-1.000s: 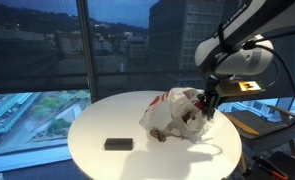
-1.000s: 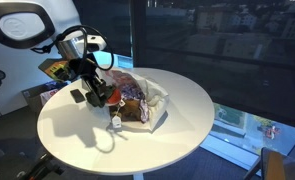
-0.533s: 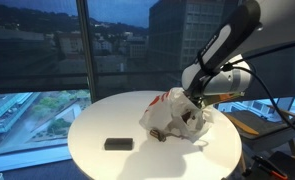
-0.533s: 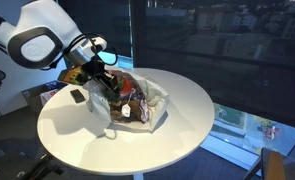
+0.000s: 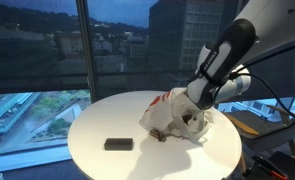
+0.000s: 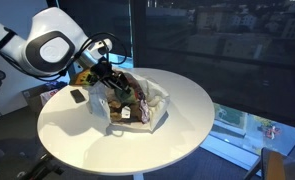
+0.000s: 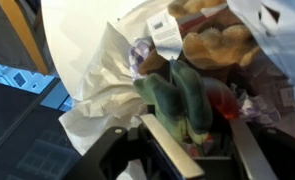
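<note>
Pincer (image 7: pixel 197 128) is nose-down in the mouth of the bag (image 7: pixel 92 75), and the wrist view shows the jaws parted: released, with nothing clamped between them. Dead ahead of the fingertips is a dark green thing (image 7: pixel 177 92), sitting right at the gap. Whether it touches a finger, I can't tell. Beyond it lie tan plush toys, with a white label (image 7: pixel 165 30) just beside them. In both exterior views the crumpled white bag lies on the round bench (image 5: pixel 102 120), on the arm's side of the top. The pincer (image 6: pixel 115 90) is at the bag's open mouth, its fingers visible in the second exterior view. A black block (image 5: pixel 117 144) lies flat on the bench, well apart from the bag.
</note>
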Robot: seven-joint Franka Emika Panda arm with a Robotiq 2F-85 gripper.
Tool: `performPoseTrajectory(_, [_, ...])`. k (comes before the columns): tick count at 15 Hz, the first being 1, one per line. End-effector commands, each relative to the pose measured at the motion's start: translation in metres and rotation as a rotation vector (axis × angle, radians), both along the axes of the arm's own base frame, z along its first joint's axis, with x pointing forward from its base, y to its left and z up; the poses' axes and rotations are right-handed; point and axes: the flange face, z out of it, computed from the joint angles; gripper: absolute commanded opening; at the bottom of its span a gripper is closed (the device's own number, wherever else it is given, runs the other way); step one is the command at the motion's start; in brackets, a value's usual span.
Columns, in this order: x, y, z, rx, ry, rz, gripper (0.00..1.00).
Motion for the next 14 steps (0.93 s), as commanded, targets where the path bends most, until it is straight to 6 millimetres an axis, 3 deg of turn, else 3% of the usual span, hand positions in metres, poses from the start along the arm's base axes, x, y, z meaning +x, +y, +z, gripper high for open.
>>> performPoseTrajectory(1, [-0.013,-0.009,0.007,-0.051,0.057,-0.074,0.88])
performPoseTrajectory(3, [-0.023,-0.012,0.016,-0.070,0.088,-0.110,1.00])
performPoseTrajectory(5, [-0.034,-0.013,0.031,-0.057,0.112,-0.151,1.00])
performPoseTrajectory(8, [-0.039,0.004,0.063,0.030,0.134,-0.138,1.00])
performPoseTrajectory(13, [-0.057,0.056,0.112,0.187,0.031,0.050,1.00])
performPoseTrajectory(14, [-0.044,0.064,0.110,0.211,0.024,0.106,1.00])
